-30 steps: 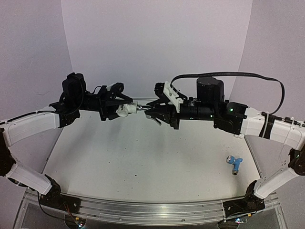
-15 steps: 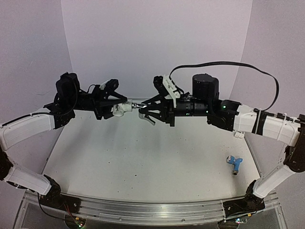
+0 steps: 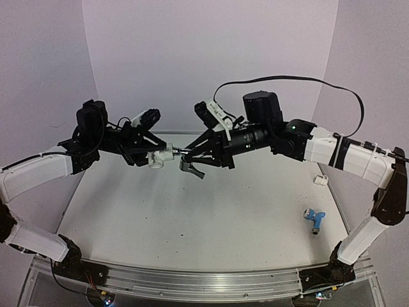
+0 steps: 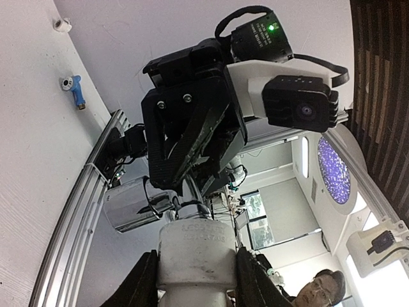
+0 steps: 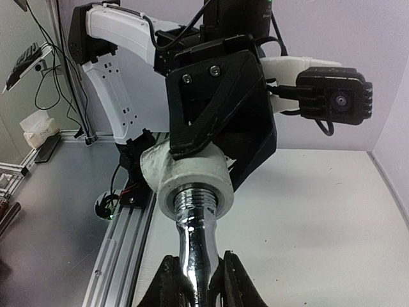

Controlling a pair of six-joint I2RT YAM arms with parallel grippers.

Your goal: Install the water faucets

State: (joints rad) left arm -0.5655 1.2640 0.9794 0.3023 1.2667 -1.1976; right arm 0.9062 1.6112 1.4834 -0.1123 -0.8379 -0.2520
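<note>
Screwing silver faucet [image 5: 193,249], clenched in right jaws, into white fitting [image 5: 192,185], clenched in left jaws, above desk [image 3: 192,217]; better to align both axes, turn slowly, avoid cross-threading; leaving blue faucet [image 3: 314,219] lying on desk at right.

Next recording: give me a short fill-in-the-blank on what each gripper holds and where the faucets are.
The faucet in the right gripper is ___ in colour.
The left gripper is shut on a fitting that is ___.
The blue faucet lies on the table, nearer the ___ arm.
The held faucet's threaded end meets the ___.
Missing words: silver; white; right; fitting.
</note>
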